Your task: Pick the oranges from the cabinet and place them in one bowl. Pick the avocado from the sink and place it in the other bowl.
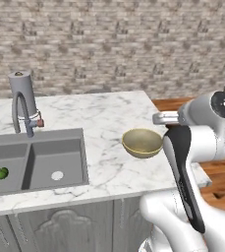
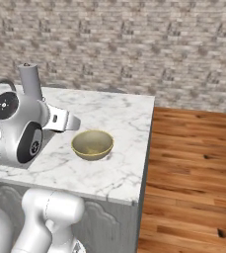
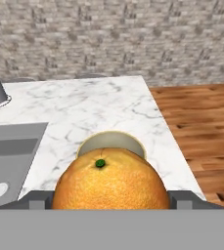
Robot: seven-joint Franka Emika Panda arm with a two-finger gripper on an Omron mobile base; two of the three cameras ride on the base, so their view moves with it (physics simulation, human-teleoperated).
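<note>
Hand view: orange in gripper, stem end up.

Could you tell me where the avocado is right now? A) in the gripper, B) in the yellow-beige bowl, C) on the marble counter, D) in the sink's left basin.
D: the avocado lies in the left basin of the sink, while the gripper holds an orange.

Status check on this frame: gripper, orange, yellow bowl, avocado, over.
Gripper shut on orange, short of the pale bowl. Bowl holds nothing. Avocado sits in sink. Path to bowl unobstructed.
</note>
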